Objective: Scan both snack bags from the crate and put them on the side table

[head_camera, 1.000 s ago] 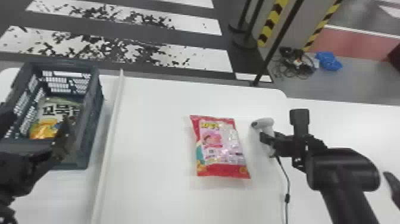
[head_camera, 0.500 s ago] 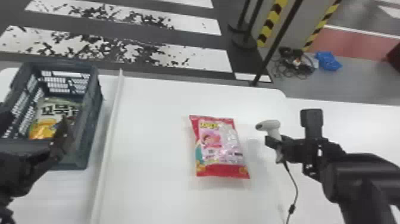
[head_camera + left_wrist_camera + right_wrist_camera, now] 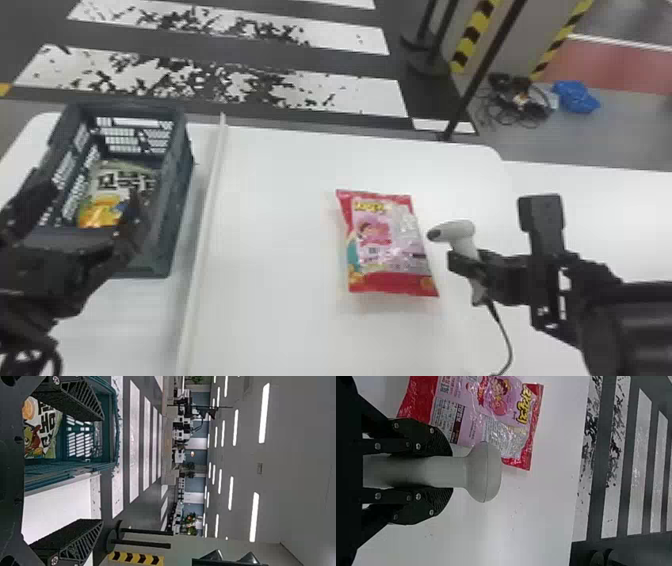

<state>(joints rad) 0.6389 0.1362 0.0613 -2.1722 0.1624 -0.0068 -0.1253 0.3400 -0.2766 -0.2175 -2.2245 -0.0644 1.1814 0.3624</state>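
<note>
In the head view, the red and pink snack bag lies flat on the white tabletop, its printed face up. The scanner stands roughly upright just beside it, clamped in the right gripper, with its cord trailing below. The right wrist view brings out the grip: both fingers close on the pale handle from opposite sides, with the bag's text panel legible as a block near them.

The other snack bag is inside the dark crate, across a raised white strip. The left gripper is at the crate, its fingers wide apart with nothing between them; the left wrist view adds a green cartoon figure on that bag's front.

In the head view, the left gripper covers part of the crate's near side, and it seems, as far as this angle allows, to be over the rim. The right fingers hide part of the handle, and the red bag is cut off by the right wrist view's edge.
</note>
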